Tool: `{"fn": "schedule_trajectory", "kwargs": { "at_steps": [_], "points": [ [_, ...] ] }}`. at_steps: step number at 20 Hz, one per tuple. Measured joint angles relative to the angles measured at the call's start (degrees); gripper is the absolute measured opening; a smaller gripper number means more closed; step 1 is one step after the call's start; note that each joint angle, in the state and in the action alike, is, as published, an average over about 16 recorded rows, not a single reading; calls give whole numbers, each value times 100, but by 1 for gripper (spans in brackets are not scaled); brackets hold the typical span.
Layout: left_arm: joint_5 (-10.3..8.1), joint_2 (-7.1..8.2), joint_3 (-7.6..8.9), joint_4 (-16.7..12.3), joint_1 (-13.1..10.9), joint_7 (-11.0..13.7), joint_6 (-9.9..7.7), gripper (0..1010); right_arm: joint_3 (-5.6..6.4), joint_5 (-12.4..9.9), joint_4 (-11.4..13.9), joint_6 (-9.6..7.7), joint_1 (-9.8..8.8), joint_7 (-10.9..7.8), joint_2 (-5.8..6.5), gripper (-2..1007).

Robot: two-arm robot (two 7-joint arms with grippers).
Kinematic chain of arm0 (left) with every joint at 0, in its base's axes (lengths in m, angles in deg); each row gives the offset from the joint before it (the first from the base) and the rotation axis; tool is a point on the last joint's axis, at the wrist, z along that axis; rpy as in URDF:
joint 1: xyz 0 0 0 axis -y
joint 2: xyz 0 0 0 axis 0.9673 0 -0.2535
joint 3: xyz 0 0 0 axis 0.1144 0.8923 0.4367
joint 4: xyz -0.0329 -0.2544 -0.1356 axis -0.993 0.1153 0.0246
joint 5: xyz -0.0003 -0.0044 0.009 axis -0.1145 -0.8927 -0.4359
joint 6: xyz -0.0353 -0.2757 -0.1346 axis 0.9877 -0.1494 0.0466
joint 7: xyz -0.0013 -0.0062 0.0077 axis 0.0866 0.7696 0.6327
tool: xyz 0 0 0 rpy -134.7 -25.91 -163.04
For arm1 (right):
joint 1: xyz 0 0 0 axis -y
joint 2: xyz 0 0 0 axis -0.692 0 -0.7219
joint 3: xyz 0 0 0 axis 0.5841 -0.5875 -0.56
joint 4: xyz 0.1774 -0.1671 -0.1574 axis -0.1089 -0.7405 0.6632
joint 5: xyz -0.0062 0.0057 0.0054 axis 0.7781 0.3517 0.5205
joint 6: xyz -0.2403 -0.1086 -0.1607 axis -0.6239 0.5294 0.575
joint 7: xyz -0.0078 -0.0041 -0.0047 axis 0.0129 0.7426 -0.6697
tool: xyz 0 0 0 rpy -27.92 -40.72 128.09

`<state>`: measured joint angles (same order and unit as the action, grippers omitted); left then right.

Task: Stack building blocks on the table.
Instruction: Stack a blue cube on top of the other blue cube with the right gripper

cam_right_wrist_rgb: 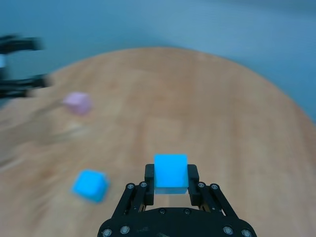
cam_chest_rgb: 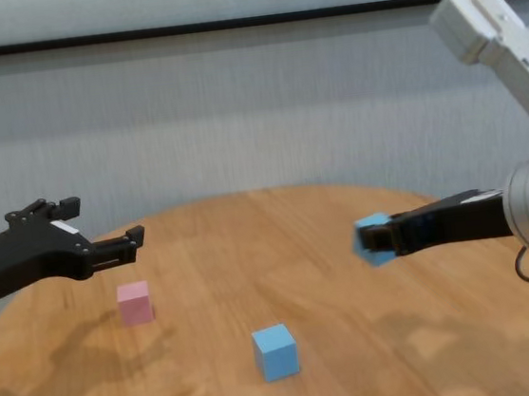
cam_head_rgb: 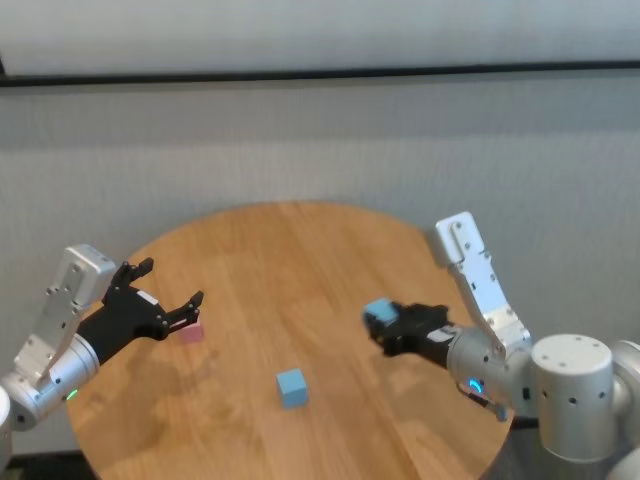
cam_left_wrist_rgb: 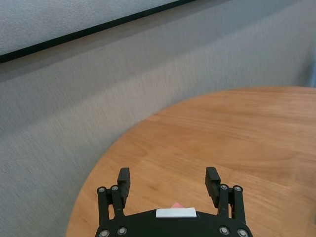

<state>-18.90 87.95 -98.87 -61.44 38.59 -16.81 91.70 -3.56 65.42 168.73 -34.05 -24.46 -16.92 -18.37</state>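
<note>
My right gripper (cam_head_rgb: 384, 322) is shut on a light blue block (cam_head_rgb: 378, 312) and holds it in the air above the right half of the round wooden table (cam_head_rgb: 290, 260); the block also shows between the fingers in the right wrist view (cam_right_wrist_rgb: 171, 172) and in the chest view (cam_chest_rgb: 372, 238). A second light blue block (cam_head_rgb: 292, 387) lies on the table near the front middle, also in the chest view (cam_chest_rgb: 275, 352). A pale pink block (cam_head_rgb: 191, 333) lies on the left side. My left gripper (cam_head_rgb: 172, 287) is open and empty, hovering just above and beside the pink block (cam_chest_rgb: 134, 303).
A grey wall (cam_head_rgb: 320, 140) stands behind the table. The table's edge (cam_left_wrist_rgb: 98, 163) curves close under my left gripper.
</note>
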Motion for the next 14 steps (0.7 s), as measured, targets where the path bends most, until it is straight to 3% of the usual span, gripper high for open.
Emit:
{"fn": "schedule_trajectory", "kwargs": {
  "at_steps": [4, 7, 10, 14],
  "points": [
    [0, 0, 0, 0, 0, 0, 0, 1000, -145, -17, 556, -116, -210, -419, 247, 369],
    [0, 0, 0, 0, 0, 0, 0, 1000, -262, -8, 820, -182, -305, -660, 350, 369],
    [0, 0, 0, 0, 0, 0, 0, 1000, -373, 34, 919, -235, -333, -786, 359, 369],
    [0, 0, 0, 0, 0, 0, 0, 1000, -494, 119, 876, -284, -305, -874, 271, 369]
  ]
}}
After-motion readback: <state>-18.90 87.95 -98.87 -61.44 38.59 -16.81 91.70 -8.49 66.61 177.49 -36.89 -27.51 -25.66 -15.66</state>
